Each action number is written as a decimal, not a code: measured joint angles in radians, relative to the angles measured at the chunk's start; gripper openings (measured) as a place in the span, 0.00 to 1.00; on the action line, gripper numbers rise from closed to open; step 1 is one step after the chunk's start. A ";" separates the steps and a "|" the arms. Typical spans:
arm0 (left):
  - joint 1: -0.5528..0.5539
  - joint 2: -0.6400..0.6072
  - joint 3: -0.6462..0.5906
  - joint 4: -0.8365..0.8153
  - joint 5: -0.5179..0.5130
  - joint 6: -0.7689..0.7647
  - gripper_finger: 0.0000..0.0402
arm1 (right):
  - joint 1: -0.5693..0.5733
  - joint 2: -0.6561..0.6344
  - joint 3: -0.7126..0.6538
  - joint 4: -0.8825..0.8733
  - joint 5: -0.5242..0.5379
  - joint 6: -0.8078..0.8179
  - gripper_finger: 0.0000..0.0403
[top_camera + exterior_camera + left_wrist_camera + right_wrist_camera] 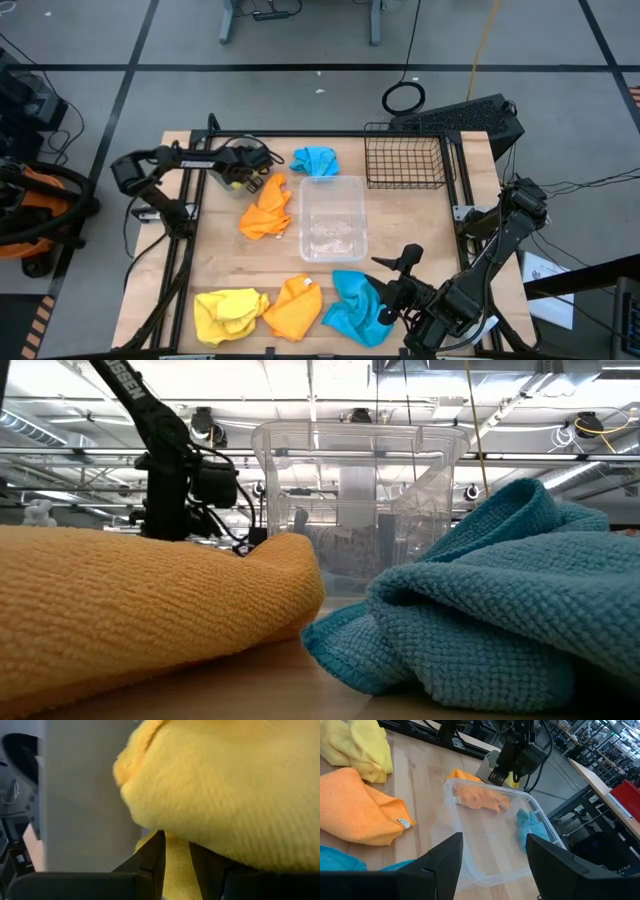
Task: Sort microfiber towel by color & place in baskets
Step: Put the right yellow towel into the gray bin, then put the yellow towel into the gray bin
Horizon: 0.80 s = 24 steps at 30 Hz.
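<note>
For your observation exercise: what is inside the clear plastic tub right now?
The clear plastic tub holds no towel; only the wooden table shows through its bottom. An orange towel and a blue towel lie outside it. Nothing covers its inside.

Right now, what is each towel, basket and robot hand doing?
Left gripper: shut on a yellow towel.
Right gripper: open, empty.
Second yellow towel: crumpled on table.
Orange towels: on table.
Blue towels: on table.
Clear tub: empty.
Wire basket: empty.
</note>
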 joint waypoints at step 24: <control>-0.398 -0.646 0.000 -0.193 0.627 -0.056 0.24 | 0.000 0.000 0.000 0.002 -0.021 0.004 0.52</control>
